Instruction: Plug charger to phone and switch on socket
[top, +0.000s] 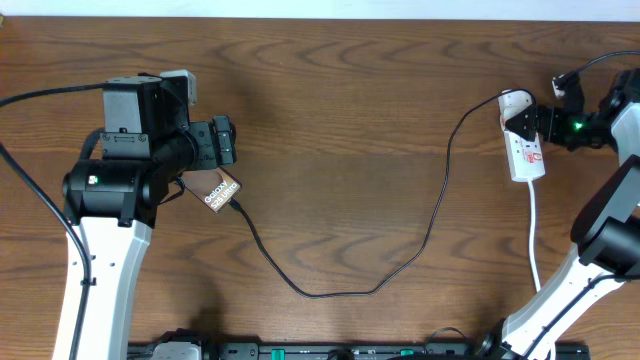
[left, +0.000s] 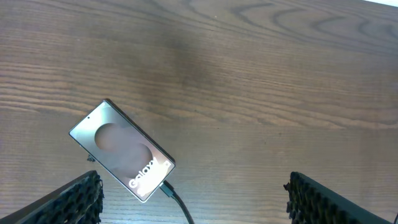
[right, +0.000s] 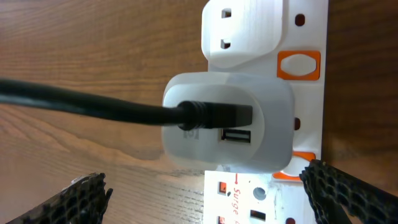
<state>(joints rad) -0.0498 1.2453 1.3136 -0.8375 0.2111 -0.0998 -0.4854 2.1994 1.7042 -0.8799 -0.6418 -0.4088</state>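
The phone (top: 221, 191) lies on the table just below my left gripper (top: 225, 142). In the left wrist view the phone (left: 121, 150) shows its "Galaxy" lettering, with the charger connector (left: 166, 189) plugged into its lower end. The left gripper (left: 193, 199) is open and empty above it. The charger cable (top: 340, 290) runs across the table to the socket (top: 524, 150) at the far right. In the right wrist view the cable (right: 93, 106) enters a white adapter (right: 227, 124) seated in the socket (right: 249, 25). My right gripper (right: 205, 199) is open over the socket, one finger beside an orange switch (right: 298, 65).
The socket's white cord (top: 535, 235) runs down toward the right arm's base. Thick black robot cables (top: 50, 95) trail at the far left. Equipment lines the front table edge (top: 350, 350).
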